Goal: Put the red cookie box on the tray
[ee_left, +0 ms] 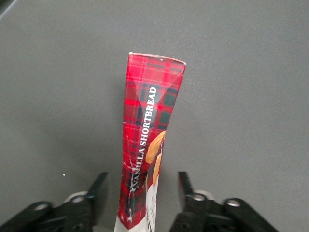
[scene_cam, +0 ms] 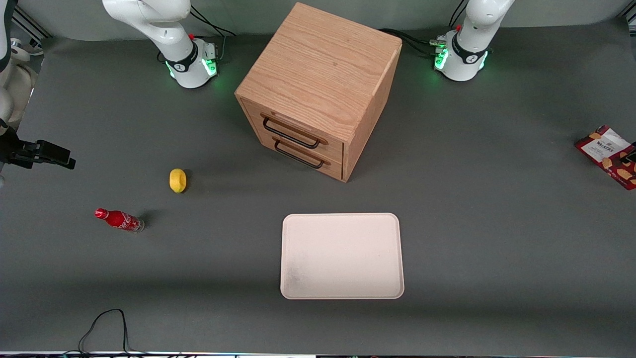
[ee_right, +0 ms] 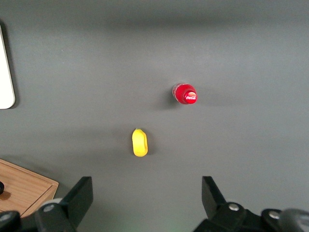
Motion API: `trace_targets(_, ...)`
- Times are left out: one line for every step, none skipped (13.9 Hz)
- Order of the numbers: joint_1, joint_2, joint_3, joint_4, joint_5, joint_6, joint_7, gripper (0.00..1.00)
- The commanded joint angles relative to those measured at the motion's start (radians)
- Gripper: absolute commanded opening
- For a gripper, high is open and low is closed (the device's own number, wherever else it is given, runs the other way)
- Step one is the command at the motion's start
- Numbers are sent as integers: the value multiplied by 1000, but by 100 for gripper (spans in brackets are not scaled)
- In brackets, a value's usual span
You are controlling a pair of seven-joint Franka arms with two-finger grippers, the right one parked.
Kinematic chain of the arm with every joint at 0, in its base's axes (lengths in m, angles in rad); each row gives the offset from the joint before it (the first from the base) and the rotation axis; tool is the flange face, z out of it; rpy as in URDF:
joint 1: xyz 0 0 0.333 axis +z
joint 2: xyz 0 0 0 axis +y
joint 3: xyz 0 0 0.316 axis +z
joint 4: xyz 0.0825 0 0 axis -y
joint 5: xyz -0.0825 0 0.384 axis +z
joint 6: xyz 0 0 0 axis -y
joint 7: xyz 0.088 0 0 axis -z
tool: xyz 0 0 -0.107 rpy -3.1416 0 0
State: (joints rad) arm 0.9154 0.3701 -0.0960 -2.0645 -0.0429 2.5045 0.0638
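Slim dark-red tartan cookie box (ee_left: 147, 145) between the black gripper's (ee_left: 141, 193) spread fingers (ee_left: 99, 189), at the working arm's end of the grey table (scene_cam: 497, 223), well apart from the cream-white rectangular tray (scene_cam: 298, 278).

A dark grey table (scene_cam: 497, 238) carries a two-drawer wooden cabinet (scene_cam: 320, 84) midway between the arm bases. Nearer the front camera lies the tray (scene_cam: 342, 256), flat and bare. Toward the parked arm's end sit a lemon (scene_cam: 177, 180) and a small red soda bottle (scene_cam: 119, 219). At the working arm's end, the gripper (ee_left: 142, 191) straddles the red cookie box (scene_cam: 607, 155).
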Motion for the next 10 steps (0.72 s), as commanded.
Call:
trace_targets(-9, 24, 9, 20, -3, -7, 21, 9)
trace_targets(-7, 24, 9, 20, -3, -9, 24, 0)
trace_targets(-9, 23, 9, 20, -3, -9, 25, 0)
trace_targets(-10, 23, 9, 23, -3, -10, 25, 0)
trace_targets(-9, 21, 9, 27, -3, -12, 34, 0)
trace_targets(-9, 18, 9, 43, -2, -24, 54, 0)
trace_targets(-9, 12, 9, 67, -3, -71, 59, 0)
trace_targets(-7, 7, 9, 108, -3, -137, 60, 0)
trace_targets(-7, 0, 9, 157, -3, -215, 60, 0)
trace_targets(-9, -14, 9, 205, -3, -292, 60, 0)
